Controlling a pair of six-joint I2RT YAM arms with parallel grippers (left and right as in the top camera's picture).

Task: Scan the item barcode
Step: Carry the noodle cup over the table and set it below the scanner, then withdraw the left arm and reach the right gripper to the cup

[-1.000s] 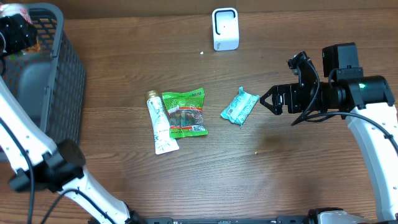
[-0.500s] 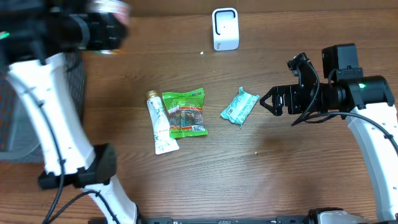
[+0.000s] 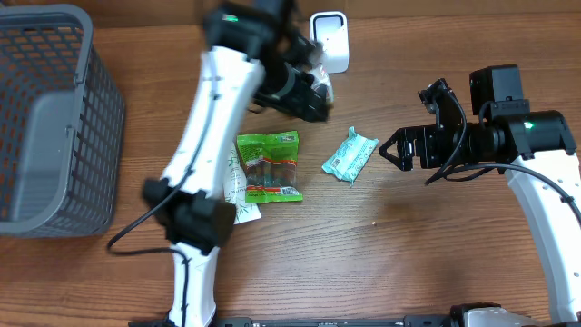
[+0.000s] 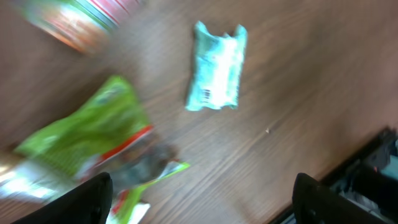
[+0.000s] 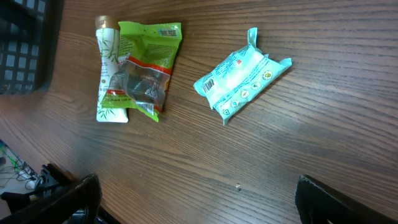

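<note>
A grey mesh basket (image 3: pixel 102 136) stands at the left end of the wooden table (image 3: pixel 381 263).

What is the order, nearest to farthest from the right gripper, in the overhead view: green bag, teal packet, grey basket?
1. Teal packet, just beside the right gripper.
2. Green bag, mid-table.
3. Grey basket, far left edge.
</note>
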